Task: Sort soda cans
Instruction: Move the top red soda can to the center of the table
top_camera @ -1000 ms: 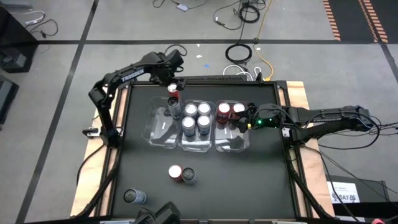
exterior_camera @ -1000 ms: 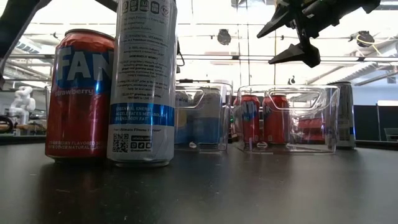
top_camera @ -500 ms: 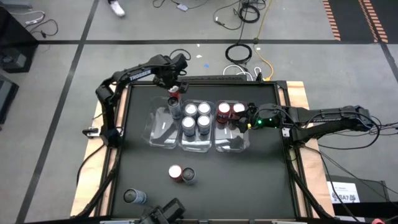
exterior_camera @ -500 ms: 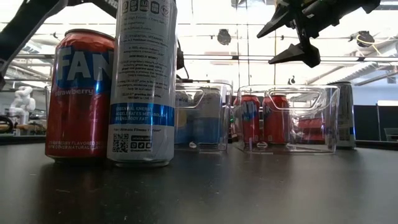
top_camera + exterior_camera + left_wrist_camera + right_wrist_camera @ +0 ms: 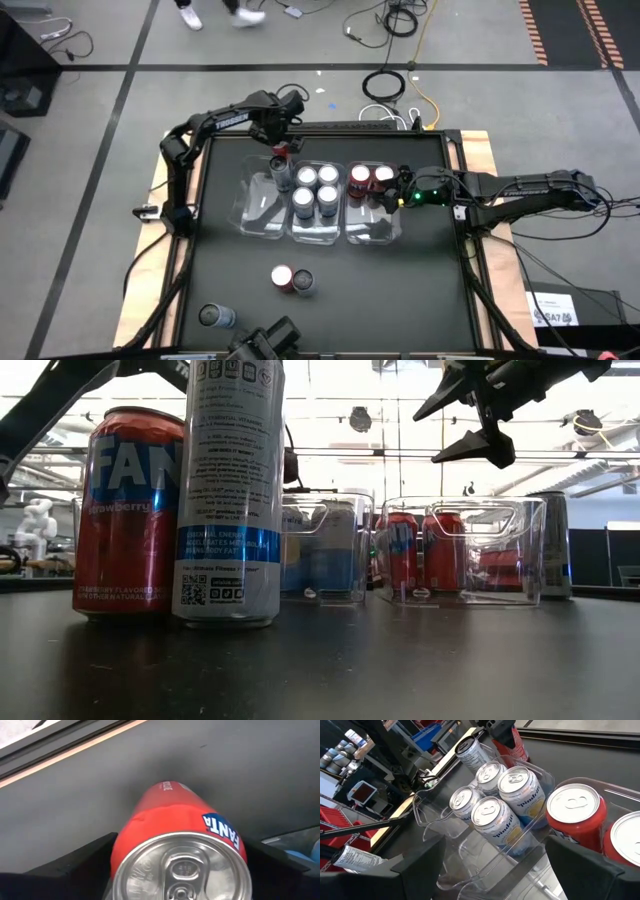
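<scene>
Starting to close on a red Fanta can (image 5: 177, 850) between its two dark fingers, the left tool (image 5: 279, 140) hung over the far edge of the dark surface (image 5: 400, 290), just behind the row of three clear bins; in the left wrist view the can's body filled the gap between the fingers, but the tool was still open around it. By the high view the can sat just beyond the left bin (image 5: 262, 205), which carried a single dark grey can (image 5: 282, 172) at its far end. The middle bin (image 5: 317, 232) held four blue-silver cans (image 5: 496, 815), and the right bin (image 5: 372, 228) held two red cans (image 5: 371, 180). The right tool (image 5: 393, 191) hovered above the right bin's far end with its fingers spread wide and nothing between them. Nearer the front, a red can and a tall blue-silver can (image 5: 228, 490) stood touching each other, and one more can (image 5: 213, 316) stood at the front left corner. The step in hand looked like grasping a red can. The next move would call for closing the fingers firmly on it and lifting it.
</scene>
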{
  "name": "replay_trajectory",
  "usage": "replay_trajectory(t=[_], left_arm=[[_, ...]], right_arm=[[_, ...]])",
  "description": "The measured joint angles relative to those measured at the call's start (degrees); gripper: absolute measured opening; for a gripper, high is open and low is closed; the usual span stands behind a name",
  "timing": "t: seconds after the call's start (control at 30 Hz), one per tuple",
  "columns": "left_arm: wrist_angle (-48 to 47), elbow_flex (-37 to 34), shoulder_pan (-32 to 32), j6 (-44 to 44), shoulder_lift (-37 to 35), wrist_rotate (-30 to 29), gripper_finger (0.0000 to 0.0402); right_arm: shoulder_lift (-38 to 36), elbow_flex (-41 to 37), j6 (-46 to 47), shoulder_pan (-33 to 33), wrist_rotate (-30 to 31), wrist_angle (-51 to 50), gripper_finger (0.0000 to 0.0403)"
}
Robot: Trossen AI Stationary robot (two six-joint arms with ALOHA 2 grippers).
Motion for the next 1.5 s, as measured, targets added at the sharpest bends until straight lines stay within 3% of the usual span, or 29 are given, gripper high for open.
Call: replay_trajectory(t=[0.27,0.87,1.17,1.5], left_arm=[[0.5,0.0,0.0,0.3,0.0,-0.5,0.0312],[0.2,-0.1,0.0,2.8,-1.0,-0.8,0.0321],[1.2,-0.1,0.1,2.8,-9.0,-1.1,0.032],[9.7,-0.1,-0.3,3.3,-22.9,-0.9,0.032]], right_arm=[[0.0,0.0,0.0,0.0,0.0,0.0,0.0336],[0.0,0.0,0.0,0.0,0.0,0.0,0.0336],[0.0,0.0,0.0,0.0,0.0,0.0,0.0336],[0.0,0.0,0.0,0.0,0.0,0.0,0.0336]])
